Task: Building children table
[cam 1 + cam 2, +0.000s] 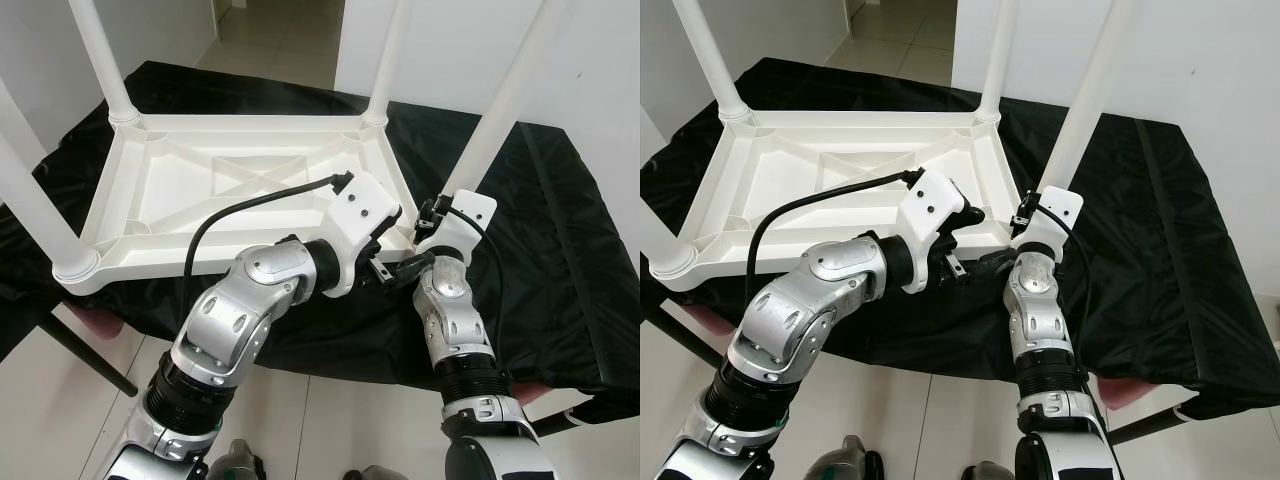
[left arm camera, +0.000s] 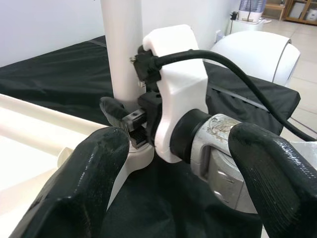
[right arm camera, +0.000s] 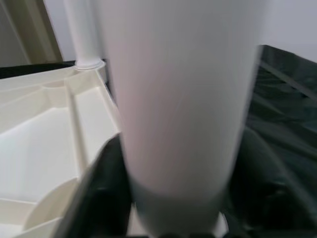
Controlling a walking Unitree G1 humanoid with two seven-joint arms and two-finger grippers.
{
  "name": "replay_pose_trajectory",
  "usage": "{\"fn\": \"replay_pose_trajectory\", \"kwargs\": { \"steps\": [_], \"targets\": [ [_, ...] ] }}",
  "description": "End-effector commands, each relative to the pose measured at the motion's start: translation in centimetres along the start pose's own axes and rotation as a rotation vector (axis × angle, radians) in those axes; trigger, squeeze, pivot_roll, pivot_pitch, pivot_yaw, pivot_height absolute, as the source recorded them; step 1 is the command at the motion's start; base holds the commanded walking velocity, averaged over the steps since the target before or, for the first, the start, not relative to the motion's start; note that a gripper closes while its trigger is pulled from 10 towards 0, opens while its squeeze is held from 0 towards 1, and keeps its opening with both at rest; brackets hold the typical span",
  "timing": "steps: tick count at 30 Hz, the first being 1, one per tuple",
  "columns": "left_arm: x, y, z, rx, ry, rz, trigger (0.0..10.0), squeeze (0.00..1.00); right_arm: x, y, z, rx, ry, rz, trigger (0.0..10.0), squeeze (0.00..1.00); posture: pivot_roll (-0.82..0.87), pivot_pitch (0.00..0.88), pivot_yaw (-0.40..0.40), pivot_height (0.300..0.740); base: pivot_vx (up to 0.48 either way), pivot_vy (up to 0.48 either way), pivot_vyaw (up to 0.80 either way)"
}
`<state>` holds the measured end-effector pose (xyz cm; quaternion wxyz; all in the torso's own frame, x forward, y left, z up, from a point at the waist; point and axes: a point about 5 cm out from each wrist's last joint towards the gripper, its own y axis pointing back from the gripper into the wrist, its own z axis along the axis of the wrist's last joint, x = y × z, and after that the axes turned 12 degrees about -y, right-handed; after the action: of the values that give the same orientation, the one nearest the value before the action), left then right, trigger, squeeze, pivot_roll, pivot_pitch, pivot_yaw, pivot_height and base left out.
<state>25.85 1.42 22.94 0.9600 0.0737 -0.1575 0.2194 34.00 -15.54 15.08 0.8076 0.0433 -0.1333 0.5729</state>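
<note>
A white plastic children's table (image 1: 250,180) lies upside down on a black cloth, its legs pointing up. My right gripper (image 3: 173,198) is shut on the near-right leg (image 1: 505,105) just above its socket, with one black finger (image 3: 101,183) on each side of the tube. The left gripper (image 2: 181,139) is open and holds nothing. It hovers just left of the right wrist (image 1: 460,225) at the table's near-right corner, and its wide-spread fingertips (image 2: 94,168) frame that wrist and the leg (image 2: 124,59).
Three other legs stand up: far left (image 1: 100,55), far right (image 1: 390,60) and near left (image 1: 30,200). The black cloth (image 1: 560,250) covers the support, with open room to the right of the table. White walls stand behind, tiled floor below.
</note>
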Motion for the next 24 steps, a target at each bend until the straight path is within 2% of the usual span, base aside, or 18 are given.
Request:
{"fn": "replay_pose_trajectory", "kwargs": {
  "steps": [1, 9, 12, 15, 16, 17, 24],
  "targets": [
    [0.0, 0.0, 0.0, 0.011, -0.008, 0.046, 10.0, 0.0, -1.1, 0.3, -0.9, 0.044, 0.022, -0.039, 10.0, 1.0, 0.07, 0.004, -0.054, 0.74, 0.0, 0.0, 0.0],
    [-0.1, 0.0, 0.0, 0.012, -0.006, 0.046, 10.0, 0.0, -0.9, 0.6, -1.1, 0.058, 0.004, 0.005, 10.0, 1.0, 0.07, 0.006, -0.054, 0.74, 0.0, 0.0, 0.0],
    [0.0, 0.0, -0.1, 0.014, -0.006, 0.047, 10.0, 0.0, -1.4, 0.3, -0.9, 0.061, -0.013, 0.069, 10.0, 1.0, 0.07, 0.011, -0.057, 0.74, 0.0, 0.0, 0.0],
    [0.0, 0.0, -0.1, 0.014, -0.006, 0.047, 10.0, 0.0, -1.4, 0.3, -0.9, 0.061, -0.013, 0.069, 10.0, 1.0, 0.07, 0.011, -0.057, 0.74, 0.0, 0.0, 0.0],
    [0.0, 0.1, -0.1, 0.016, -0.007, 0.049, 10.0, 0.0, -1.8, 0.0, -0.8, 0.071, -0.016, 0.123, 10.0, 1.0, 0.07, 0.013, -0.056, 0.74, 0.0, 0.0, 0.0],
    [0.1, 0.1, -0.1, 0.016, -0.007, 0.053, 10.0, 0.0, -2.5, -0.5, -1.0, 0.098, -0.021, 0.186, 10.0, 0.0, 0.06, 0.02, -0.055, 0.74, 0.0, 0.0, 0.0],
    [0.2, 0.1, -0.1, 0.014, -0.005, 0.062, 10.0, 0.0, -3.7, -1.1, -1.4, 0.152, -0.024, 0.292, 10.0, 0.0, 0.06, 0.022, -0.055, 0.74, 0.0, 0.0, 0.0]
  ]
}}
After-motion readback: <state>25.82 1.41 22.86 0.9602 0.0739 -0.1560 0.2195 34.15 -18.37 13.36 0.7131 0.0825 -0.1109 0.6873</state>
